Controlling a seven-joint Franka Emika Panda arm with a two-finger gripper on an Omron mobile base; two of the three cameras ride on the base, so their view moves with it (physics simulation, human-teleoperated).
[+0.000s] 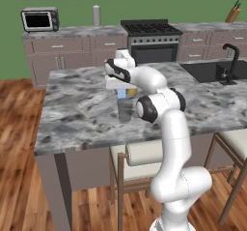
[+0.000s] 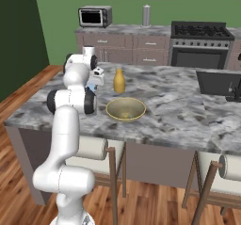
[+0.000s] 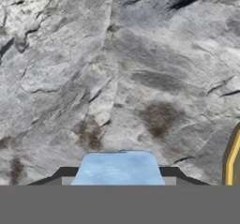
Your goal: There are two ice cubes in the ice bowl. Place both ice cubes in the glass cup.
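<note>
**Ice cube held above the cup**

Gripper (image 1: pixel 121 93) clamps one ice cube (image 3: pixel 118 168) between its fingertips, cube flush at the tips. Glass cup (image 1: pixel 125 110) stands directly beneath the hand on the marble counter (image 1: pixel 77 109). Ice bowl (image 2: pixel 125 109) lies off to the side, near the hand, beside the yellow bottle (image 2: pixel 119 81)

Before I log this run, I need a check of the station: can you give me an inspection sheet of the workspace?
Surface: grey marble island counter, no spills seen.
Job's things: ice cube held in the gripper above the glass cup; ice bowl looks empty; second cube not made out.
Clutter: yellow-orange bottle behind the bowl.
Grippers: gripper shut on the cube.
Cables: nothing seen.
Surroundings: stove, toaster oven, sink, stools under the island.
</note>
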